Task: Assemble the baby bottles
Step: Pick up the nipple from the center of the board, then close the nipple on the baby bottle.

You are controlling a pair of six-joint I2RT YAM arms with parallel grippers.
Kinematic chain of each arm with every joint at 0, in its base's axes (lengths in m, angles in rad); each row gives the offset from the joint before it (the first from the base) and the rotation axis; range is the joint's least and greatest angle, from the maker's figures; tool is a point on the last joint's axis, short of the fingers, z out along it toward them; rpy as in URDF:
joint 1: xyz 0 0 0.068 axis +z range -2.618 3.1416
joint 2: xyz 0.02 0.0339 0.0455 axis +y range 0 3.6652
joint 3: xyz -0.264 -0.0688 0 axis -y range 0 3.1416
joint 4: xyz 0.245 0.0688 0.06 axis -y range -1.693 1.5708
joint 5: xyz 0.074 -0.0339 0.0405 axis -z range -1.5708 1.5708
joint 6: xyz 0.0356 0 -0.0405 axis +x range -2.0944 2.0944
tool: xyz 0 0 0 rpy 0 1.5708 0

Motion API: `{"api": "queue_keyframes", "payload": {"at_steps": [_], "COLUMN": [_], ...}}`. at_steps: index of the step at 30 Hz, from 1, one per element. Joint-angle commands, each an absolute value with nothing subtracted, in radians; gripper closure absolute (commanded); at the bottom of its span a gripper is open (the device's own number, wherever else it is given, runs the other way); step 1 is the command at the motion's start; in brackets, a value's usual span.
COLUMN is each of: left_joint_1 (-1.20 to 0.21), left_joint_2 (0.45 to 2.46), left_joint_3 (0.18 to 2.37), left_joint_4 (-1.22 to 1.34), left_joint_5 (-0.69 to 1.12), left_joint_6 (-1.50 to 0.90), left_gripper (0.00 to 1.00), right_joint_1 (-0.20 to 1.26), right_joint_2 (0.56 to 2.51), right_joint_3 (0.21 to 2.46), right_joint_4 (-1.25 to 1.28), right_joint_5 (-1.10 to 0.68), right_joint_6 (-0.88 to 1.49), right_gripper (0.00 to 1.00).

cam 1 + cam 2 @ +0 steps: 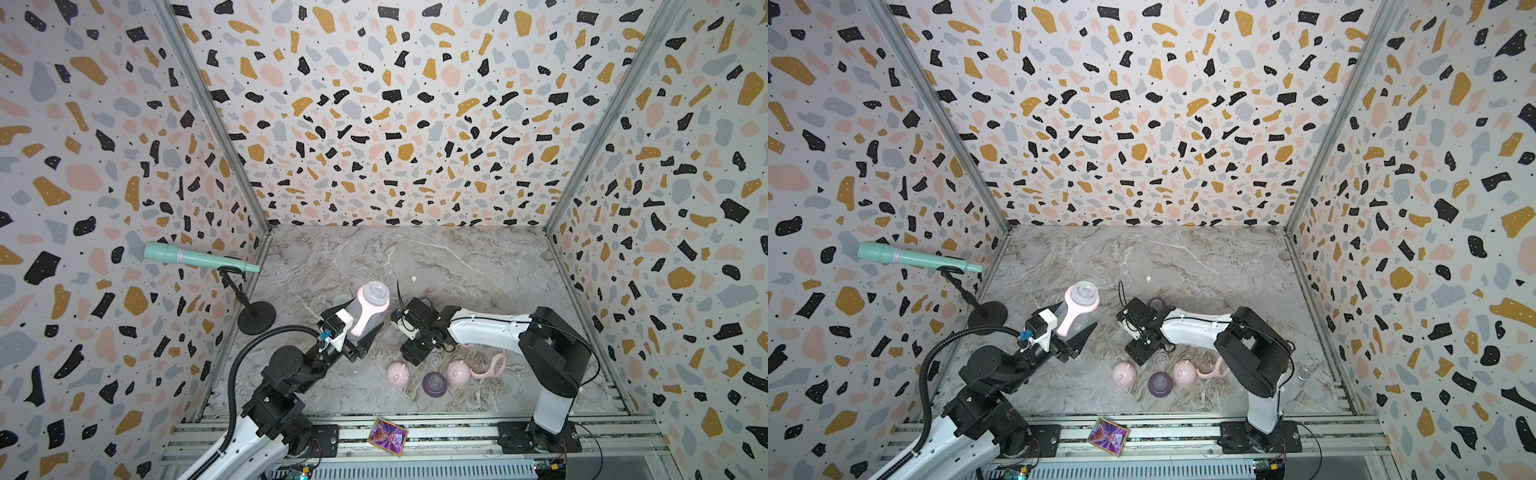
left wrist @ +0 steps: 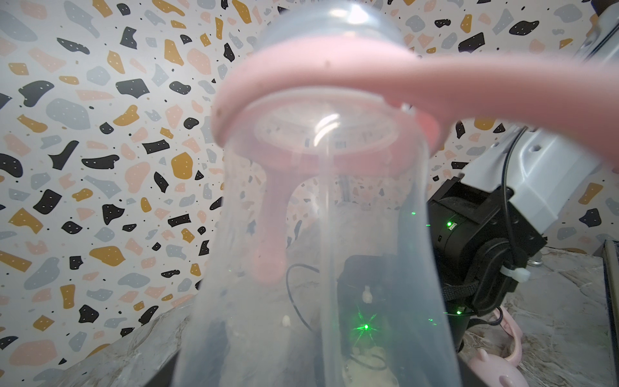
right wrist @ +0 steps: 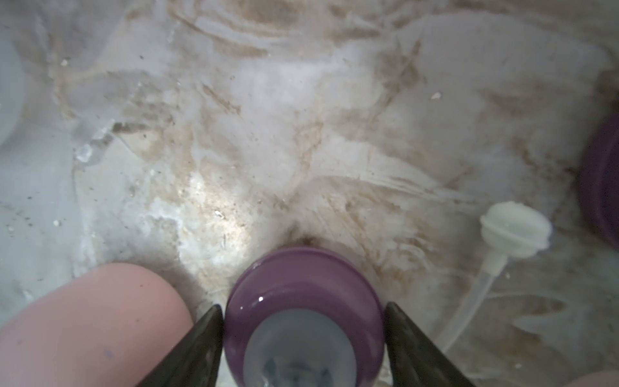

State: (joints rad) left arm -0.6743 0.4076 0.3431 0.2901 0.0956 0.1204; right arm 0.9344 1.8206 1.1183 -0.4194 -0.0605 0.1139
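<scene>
Clamping the left gripper (image 1: 359, 329) on a collared clear bottle (image 1: 366, 311), raised near the microphone stand (image 1: 256, 318). Farther from that stand, straddling a purple teat ring (image 3: 303, 284) with the right gripper (image 3: 303, 306), fingers (image 3: 187, 351) either side, pinch unclear. Likely fetching it; next needing firm squeeze, lift.

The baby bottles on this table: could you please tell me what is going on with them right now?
The left gripper holds a clear bottle, already wearing its pink handled collar, raised above the marble table. The right gripper is down at the table with its jaws either side of a purple teat ring; whether it is squeezing the ring is unclear. Two pink dome caps, another purple ring and a loose pink collar lie nearby, unassembled.
</scene>
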Motion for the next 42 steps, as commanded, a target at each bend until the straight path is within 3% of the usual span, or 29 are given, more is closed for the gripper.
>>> {"api": "queue_keyframes", "payload": {"at_steps": [1, 9, 16, 20, 23, 36, 42], "left_joint_1": [-0.675, -0.675, -0.675, -0.675, -0.675, -0.675, -0.675], "left_joint_2": [0.392, 0.388, 0.394, 0.423, 0.47, 0.705, 0.742], "left_joint_3": [0.378, 0.376, 0.377, 0.394, 0.414, 0.582, 0.613], "left_joint_4": [0.331, 0.331, 0.336, 0.335, 0.33, 0.21, 0.164], "left_joint_5": [0.096, 0.096, 0.102, 0.151, 0.213, 0.473, 0.509], "left_joint_6": [0.133, 0.134, 0.137, 0.146, 0.164, 0.315, 0.343], "left_gripper": [1.0, 1.0, 1.0, 1.0, 1.0, 1.0, 1.0], "right_joint_1": [0.937, 0.937, 0.926, 0.84, 0.764, 0.684, 0.721], "right_joint_2": [1.832, 1.851, 1.774, 1.621, 1.502, 1.323, 1.319], "right_joint_3": [1.133, 1.135, 1.144, 1.175, 1.232, 1.725, 1.777], "right_joint_4": [-0.537, -0.532, -0.515, -0.533, -0.588, -0.959, -0.972], "right_joint_5": [-0.022, -0.029, -0.055, -0.19, -0.312, -0.619, -0.697], "right_joint_6": [0.115, 0.113, 0.118, 0.123, 0.107, -0.002, -0.008], "right_gripper": [0.24, 0.3, 0.59, 0.79, 0.85, 1.0, 1.0]}}
